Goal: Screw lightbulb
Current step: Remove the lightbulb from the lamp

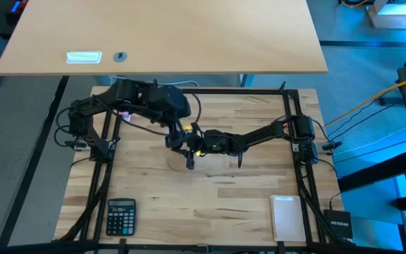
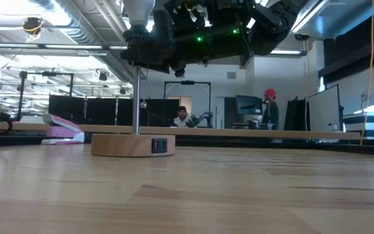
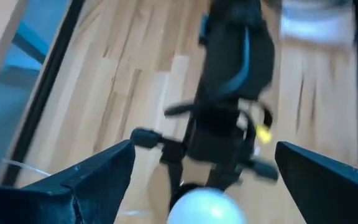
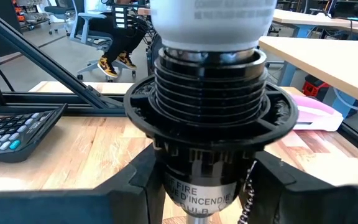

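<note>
The white lightbulb [image 4: 210, 18] sits with its base in the black ribbed socket [image 4: 207, 87]. The socket stands on a thin pole over a round wooden disc base [image 2: 133, 144] near the table's middle. My right gripper [image 4: 207, 186] is shut on the socket below its collar. My left gripper [image 3: 204, 152] is open above the bulb [image 3: 207, 208], one finger on each side with wide gaps, touching nothing. In the high view my left gripper [image 1: 177, 134] and my right gripper [image 1: 192, 147] meet over the disc. My right gripper pinches the socket's lower barrel [image 4: 197, 186], the part with the printed label, between its two fingers [image 4: 138, 186]. The fingers come level from the table's right side. The socket stands upright on its pole, and the disc base rests on the table.
A calculator [image 1: 121, 215] lies near the front left and a white notepad [image 1: 286, 217] near the front right. A pink object [image 2: 63, 133] lies at the table's left. A bead chain [image 4: 247, 193] hangs by the socket. Black frame rails edge the table, and people are in the room beyond.
</note>
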{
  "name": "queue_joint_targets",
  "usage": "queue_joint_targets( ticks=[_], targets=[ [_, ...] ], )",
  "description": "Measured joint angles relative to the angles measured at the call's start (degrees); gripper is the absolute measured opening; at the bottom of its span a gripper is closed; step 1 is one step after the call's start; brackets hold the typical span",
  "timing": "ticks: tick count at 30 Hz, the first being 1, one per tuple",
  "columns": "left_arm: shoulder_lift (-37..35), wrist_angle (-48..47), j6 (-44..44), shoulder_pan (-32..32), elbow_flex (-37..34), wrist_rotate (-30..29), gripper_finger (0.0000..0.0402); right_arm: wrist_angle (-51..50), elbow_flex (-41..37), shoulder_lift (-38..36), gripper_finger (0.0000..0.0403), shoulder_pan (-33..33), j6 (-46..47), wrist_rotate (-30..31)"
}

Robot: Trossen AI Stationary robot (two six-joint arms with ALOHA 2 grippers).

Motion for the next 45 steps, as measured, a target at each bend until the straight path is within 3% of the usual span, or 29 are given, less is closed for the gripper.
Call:
queue_joint_targets(
  ticks=[5,10,22,29,33,40,45],
  targets=[
    [0.11,-5.40,12.66,-0.12,0.00,-1.61,0.0375,-0.01,0.00,0.00,0.0151,0.00,0.00,0.00],
    [-0.17,-8.71,18.90,-0.77,0.00,-1.88,0.0375,0.00,0.00,0.00,0.0151,0.00,-0.02,0.00],
    [0.09,-9.80,27.29,-4.05,-6.77,0.11,0.0375,-0.59,0.02,-0.02,0.0151,0.00,-0.02,-0.21],
    [0.11,-9.67,27.73,-3.99,-9.69,-0.28,0.0372,-0.61,0.02,-0.04,0.0151,-0.01,-0.04,-0.39],
    [0.11,-9.68,24.47,-3.99,-9.92,-1.40,0.0340,-0.59,0.02,-0.02,0.0151,0.00,-0.09,-0.42],
    [0.11,-9.10,10.20,-3.96,-9.92,-1.94,0.0230,-0.61,0.02,-0.03,0.0151,0.00,-0.14,-0.46],
    [0.26,-8.90,-9.22,-3.38,-9.92,-2.77,0.0227,-0.61,0.02,-0.02,0.0151,-0.04,0.14,-0.09]
  ],
)
